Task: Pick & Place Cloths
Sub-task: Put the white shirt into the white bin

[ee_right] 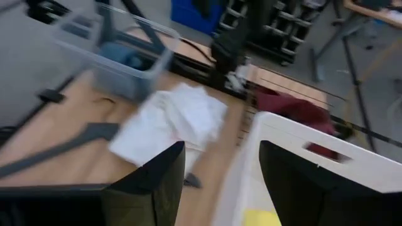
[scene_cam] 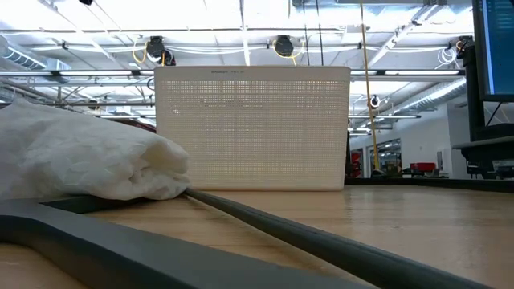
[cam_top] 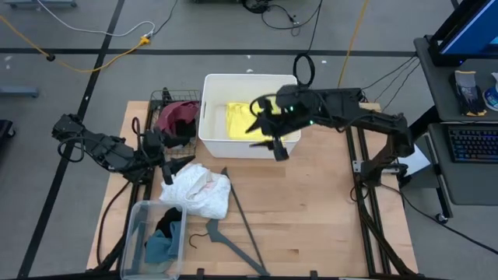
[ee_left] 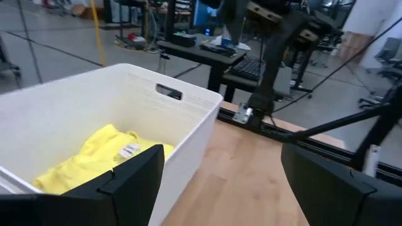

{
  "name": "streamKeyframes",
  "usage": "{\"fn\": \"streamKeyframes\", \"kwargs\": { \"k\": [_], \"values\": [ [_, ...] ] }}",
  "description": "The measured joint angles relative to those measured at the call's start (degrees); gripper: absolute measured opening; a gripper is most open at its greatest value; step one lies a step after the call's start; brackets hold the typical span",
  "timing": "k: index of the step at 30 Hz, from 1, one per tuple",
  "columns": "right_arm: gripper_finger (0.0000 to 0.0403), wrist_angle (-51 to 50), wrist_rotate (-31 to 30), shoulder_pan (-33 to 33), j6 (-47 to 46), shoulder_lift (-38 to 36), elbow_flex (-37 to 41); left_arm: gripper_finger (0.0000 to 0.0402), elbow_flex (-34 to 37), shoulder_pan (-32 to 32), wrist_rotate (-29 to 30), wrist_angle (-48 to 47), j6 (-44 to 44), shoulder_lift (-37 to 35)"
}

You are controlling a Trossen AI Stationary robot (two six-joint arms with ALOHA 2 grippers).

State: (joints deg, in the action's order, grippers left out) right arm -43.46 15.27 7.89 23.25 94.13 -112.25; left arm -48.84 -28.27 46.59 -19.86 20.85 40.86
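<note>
Jaws open, right gripper (cam_top: 276,142) over white bin (cam_top: 214,140) holding yellow cloth (cam_top: 240,120).

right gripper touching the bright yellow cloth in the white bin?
Apart. The right wrist view shows the right gripper with open, empty fingers above the white bin's rim, the yellow cloth below.

A bright yellow cloth (cam_top: 240,119) lies in the white bin (cam_top: 210,136). The maroon cloth (cam_top: 177,115) sits in a black wire basket (cam_top: 158,99), a white cloth (cam_top: 196,189) on pale wood table (cam_top: 327,218), beside a grey hanger (cam_top: 233,241).
</note>
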Motion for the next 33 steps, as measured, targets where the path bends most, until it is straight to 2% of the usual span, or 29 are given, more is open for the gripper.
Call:
{"fn": "streamKeyframes", "kwargs": {
  "k": [10, 12, 15, 19, 22, 29, 33],
  "values": [
    [0.0214, 2.9, 0.2, -9.2, -10.6, 1.3, 2.3, 0.0326, 0.0, 0.0, -1.0, -0.1, 0.6, 0.0],
    [0.0217, 4.7, 1.9, -10.2, -13.3, 2.0, 2.7, 0.0326, 0.0, 0.0, -0.8, -0.6, 0.0, 0.0],
    [0.0222, 9.9, 4.6, -11.0, -18.4, 3.0, 3.2, 0.0326, 0.0, 0.0, -0.2, -1.5, -0.1, -0.1],
    [0.0224, 17.4, 4.4, -11.7, -23.7, 4.9, 5.1, 0.0326, 0.0, 0.0, -0.1, -1.4, -1.9, -0.2],
    [0.0224, 19.1, 4.3, -11.7, -26.7, 5.8, 6.6, 0.0326, 0.0, 0.0, -0.1, -1.5, -4.4, -1.2],
    [0.0224, 23.7, 1.0, -11.6, -27.3, 11.6, 6.9, 0.0326, 0.0, 0.0, 1.5, -1.4, -7.7, -6.8],
    [0.0224, 25.6, 1.1, -11.6, -28.0, 14.0, 6.9, 0.0326, 0.0, 0.0, -1.4, -1.4, -7.7, -8.4]
  ]
}}
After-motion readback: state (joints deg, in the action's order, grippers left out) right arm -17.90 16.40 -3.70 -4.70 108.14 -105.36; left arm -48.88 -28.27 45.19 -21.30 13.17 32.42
